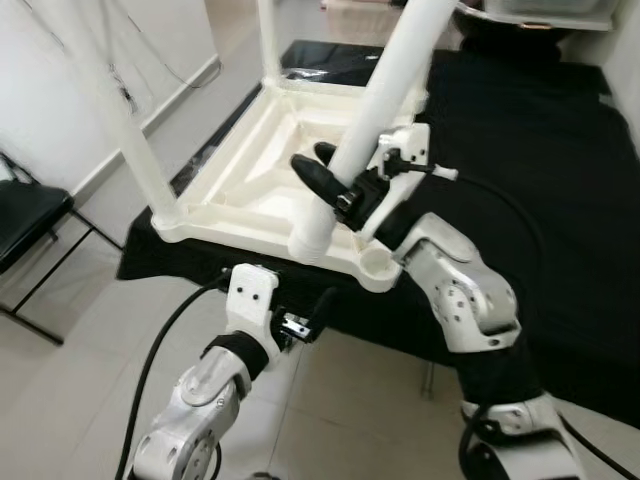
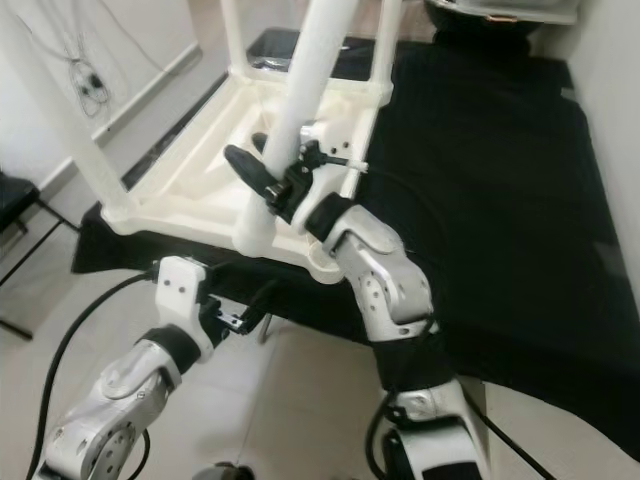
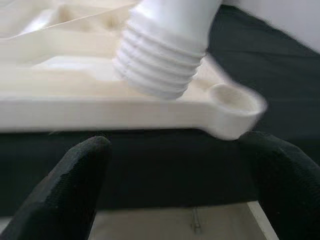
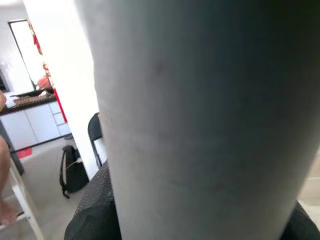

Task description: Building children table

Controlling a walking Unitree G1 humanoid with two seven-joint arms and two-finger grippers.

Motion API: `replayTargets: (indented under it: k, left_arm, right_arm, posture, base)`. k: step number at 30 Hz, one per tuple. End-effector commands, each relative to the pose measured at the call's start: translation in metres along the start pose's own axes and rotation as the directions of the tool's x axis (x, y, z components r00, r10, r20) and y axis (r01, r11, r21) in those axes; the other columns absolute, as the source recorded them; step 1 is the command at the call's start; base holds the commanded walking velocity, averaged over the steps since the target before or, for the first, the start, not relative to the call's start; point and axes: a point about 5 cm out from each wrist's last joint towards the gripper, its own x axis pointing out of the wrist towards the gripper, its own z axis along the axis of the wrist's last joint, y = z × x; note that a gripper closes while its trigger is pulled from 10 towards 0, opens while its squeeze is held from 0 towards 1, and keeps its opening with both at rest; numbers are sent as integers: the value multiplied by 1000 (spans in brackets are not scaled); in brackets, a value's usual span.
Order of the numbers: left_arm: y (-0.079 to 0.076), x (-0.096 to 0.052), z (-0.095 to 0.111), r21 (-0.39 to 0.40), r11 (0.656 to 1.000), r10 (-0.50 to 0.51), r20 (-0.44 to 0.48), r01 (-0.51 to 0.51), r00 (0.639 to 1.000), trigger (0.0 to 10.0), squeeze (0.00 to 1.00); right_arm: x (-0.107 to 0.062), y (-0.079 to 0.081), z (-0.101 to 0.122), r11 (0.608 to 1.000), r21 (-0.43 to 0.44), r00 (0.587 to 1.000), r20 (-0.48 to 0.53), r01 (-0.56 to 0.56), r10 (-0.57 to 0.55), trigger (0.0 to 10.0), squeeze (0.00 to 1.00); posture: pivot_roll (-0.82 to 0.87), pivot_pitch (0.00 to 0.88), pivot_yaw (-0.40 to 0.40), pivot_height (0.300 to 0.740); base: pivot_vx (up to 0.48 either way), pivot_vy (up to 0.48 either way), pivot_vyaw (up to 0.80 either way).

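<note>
A white plastic table top (image 1: 230,222) lies upside down on a black-covered surface (image 1: 540,180). Legs stand up from its near-left corner (image 1: 120,130) and far corners (image 1: 268,40). My right gripper (image 1: 335,178) is shut on another white leg (image 1: 390,85), which is tilted. The leg's threaded end (image 3: 160,65) is held clear of the rim just beside the empty round socket (image 3: 232,102) at the near-right corner. In the right wrist view the leg (image 4: 200,120) sits right against the camera. My left gripper (image 3: 180,150) hangs open below the table's near edge, holding nothing.
A black folding chair (image 1: 25,215) stands on the tiled floor at the left by the white wall. A pale bin (image 1: 550,10) sits at the far end of the black surface. Cables run from both my arms.
</note>
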Motion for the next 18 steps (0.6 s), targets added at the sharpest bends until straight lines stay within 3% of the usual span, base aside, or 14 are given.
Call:
replayTargets:
  k: [1,9,18]
  left_arm:
    - [0,-8,-8,28,1000,8,-34,-7,999,10000,0]
    - [-1,-17,-11,52,999,2,-39,0,999,10000,0]
    - [1,-23,-12,115,992,-41,-59,47,997,10000,0]
  right_arm:
    - [7,4,4,999,-34,999,21,-29,30,10000,0]
    - [14,-3,3,994,-100,999,29,45,-42,10000,0]
    - [24,-32,2,951,-239,977,-32,197,-211,10000,0]
  posture:
    - [117,217,-19,740]
    - [129,221,-19,740]
    - [133,255,-18,740]
  base:
    - [0,0,800]
    - [0,0,800]
    - [0,0,0]
